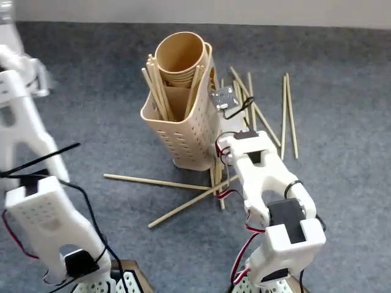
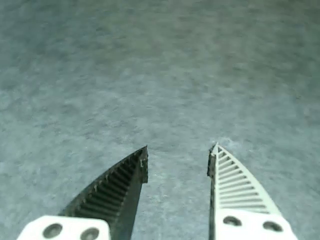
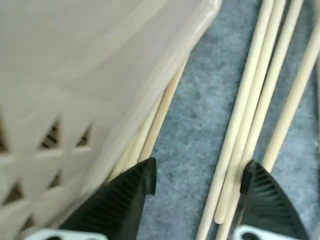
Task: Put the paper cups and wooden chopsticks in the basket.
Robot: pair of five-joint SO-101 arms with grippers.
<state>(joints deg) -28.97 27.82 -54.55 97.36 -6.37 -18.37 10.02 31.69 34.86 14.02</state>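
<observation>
Several pale wooden chopsticks (image 1: 156,91) already stood upright in the tall beige perforated plastic basket (image 1: 183,137), alongside a nested stack of tan paper cups (image 1: 180,55). No cup lay outside it in the high view, so the cup part of the job looked finished. Many loose sticks were left on the grey felt-like table (image 1: 342,201). Two long ones (image 1: 156,181) lay in front of the basket, a pair (image 1: 288,113) lay well apart on the right arm's side, and more fanned out beyond that arm. The right arm's fingers (image 3: 120,200) hung released, low beside the basket wall, with loose sticks (image 3: 240,130) between them but none gripped. The left arm's fingers (image 2: 117,192) were likewise spread and holding nothing, over bare table away from the basket. By my judgement, the chopstick part was well short of done.
</observation>
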